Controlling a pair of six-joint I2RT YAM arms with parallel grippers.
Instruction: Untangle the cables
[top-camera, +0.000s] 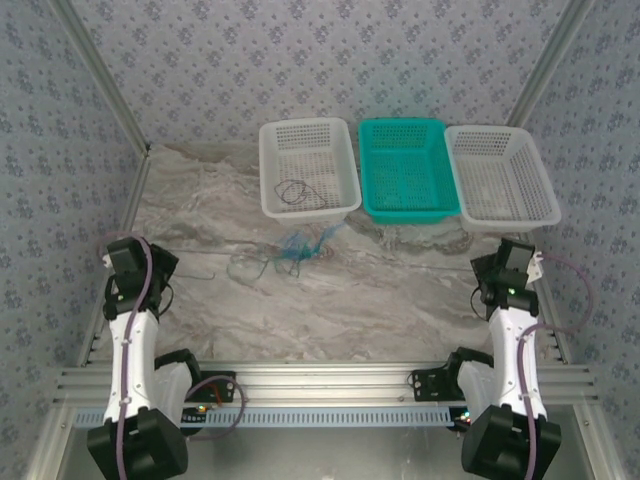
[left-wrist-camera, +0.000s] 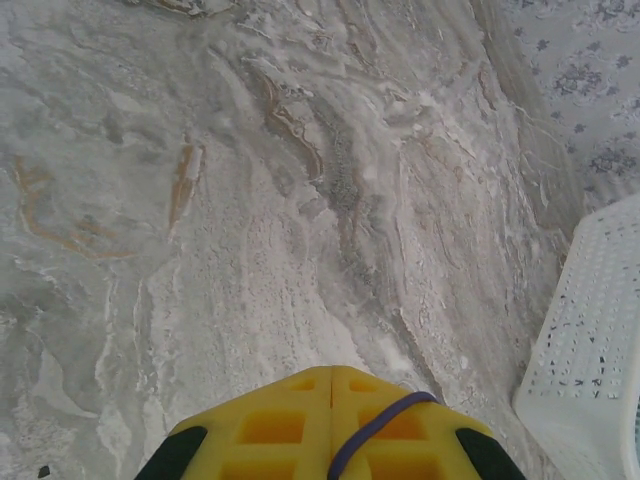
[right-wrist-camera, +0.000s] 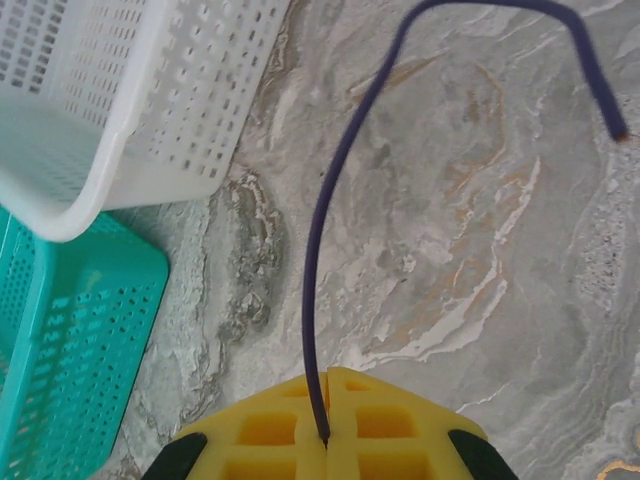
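On the marbled worktop (top-camera: 400, 290) the cables (top-camera: 295, 250) lie as a small loose snarl of blue and teal strands. They sit just in front of the left white basket (top-camera: 312, 212), close to its near right corner, and well apart from both arms. Paler strands trail off from the snarl to the left. Inside that same basket a dark cable (top-camera: 293, 193) lies curled on the mesh floor by itself. Beside it in the row at the back stand a teal basket (top-camera: 410, 214) and then a second white basket (top-camera: 505, 220).

From the left wrist camera, the left hand (left-wrist-camera: 332, 385) has its yellow fingers pressed together on a purple cord, over bare worktop. The cord (left-wrist-camera: 385, 420) crosses the right-side finger.

From the right wrist camera, the right hand (right-wrist-camera: 328, 385) also has its fingers pressed together. A thin purple wire (right-wrist-camera: 312, 250) rises from the seam between them and arcs across to a free end at the upper right. I cannot tell whether it is pinched in the seam or only passes in front of it.
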